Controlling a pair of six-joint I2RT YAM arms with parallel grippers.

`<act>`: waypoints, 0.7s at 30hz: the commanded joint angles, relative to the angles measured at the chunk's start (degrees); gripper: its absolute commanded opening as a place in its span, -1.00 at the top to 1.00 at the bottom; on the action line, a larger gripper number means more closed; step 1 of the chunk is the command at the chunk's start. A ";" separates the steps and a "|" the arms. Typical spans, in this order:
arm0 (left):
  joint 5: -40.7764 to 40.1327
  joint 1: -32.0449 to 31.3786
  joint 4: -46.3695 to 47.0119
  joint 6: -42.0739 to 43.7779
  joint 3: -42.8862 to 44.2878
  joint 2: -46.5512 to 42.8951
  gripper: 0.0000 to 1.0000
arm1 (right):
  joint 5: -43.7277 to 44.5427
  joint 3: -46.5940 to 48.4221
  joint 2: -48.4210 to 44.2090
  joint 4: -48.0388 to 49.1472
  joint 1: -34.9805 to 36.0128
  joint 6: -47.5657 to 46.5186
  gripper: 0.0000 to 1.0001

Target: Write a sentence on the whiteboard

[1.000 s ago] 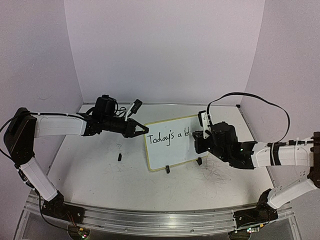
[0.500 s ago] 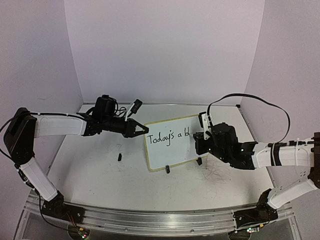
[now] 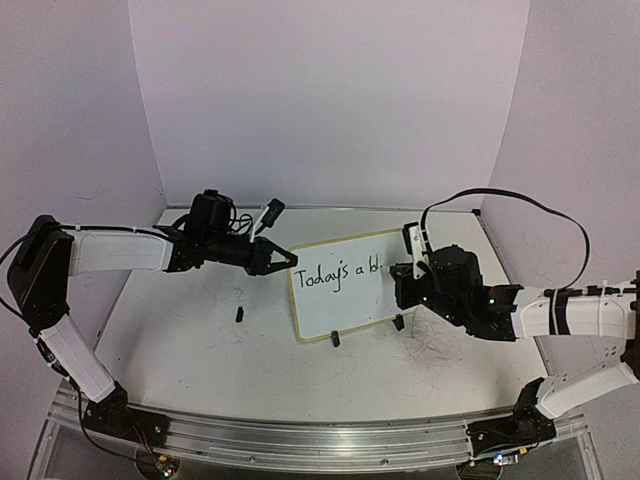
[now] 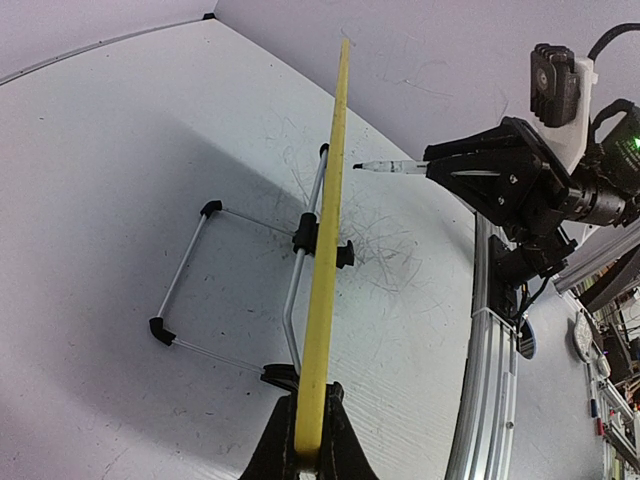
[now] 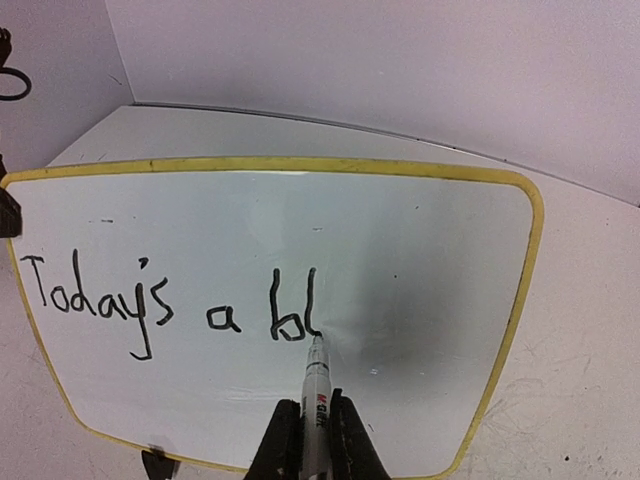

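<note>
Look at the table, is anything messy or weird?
Yes. Grey scribble marks stain the table beside the whiteboard, where ink does not belong. A small black piece, maybe a cap, lies loose left of the board. The board itself looks fine.

The small rectangular whiteboard point(image 5: 400, 250) has a smooth, glossy white face, edged by a pale-yellow plastic-looking rim. Its thin wire stand point(image 4: 184, 267) looks like bare metal with black plastic caps. The white plastic marker point(image 5: 317, 390) is shiny. The large white tabletop point(image 3: 200, 340) is matt and scuffed grey. The long front rail point(image 3: 300, 440) is brushed metal.
</note>
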 commanded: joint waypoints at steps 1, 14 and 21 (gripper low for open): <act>-3.26 0.39 1.97 1.82 0.70 -2.82 1.00 | 0.63 1.46 1.47 2.37 0.05 -0.23 1.00; -3.22 0.40 1.95 1.90 0.73 -2.81 1.00 | 3.27 2.26 3.90 2.87 -0.02 -0.48 1.00; -3.27 0.40 1.94 1.91 0.68 -2.92 1.00 | 4.57 2.01 3.58 3.21 -0.05 -0.41 1.00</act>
